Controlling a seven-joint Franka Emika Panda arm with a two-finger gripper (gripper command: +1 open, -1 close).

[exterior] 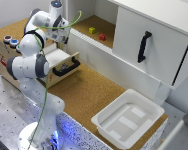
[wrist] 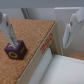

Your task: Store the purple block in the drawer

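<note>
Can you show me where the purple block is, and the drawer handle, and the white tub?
purple block (wrist: pixel 15 49): wrist view, on its front face.
drawer handle (exterior: pixel 67 67): exterior view, middle of the black curved bar.
white tub (exterior: pixel 153 108): exterior view, on its far rim.

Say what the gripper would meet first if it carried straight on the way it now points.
Probably the cork top of the wooden box, just beside the purple block. The open gripper seems centred past the block, near the drawer edge; depth is unclear.
</note>
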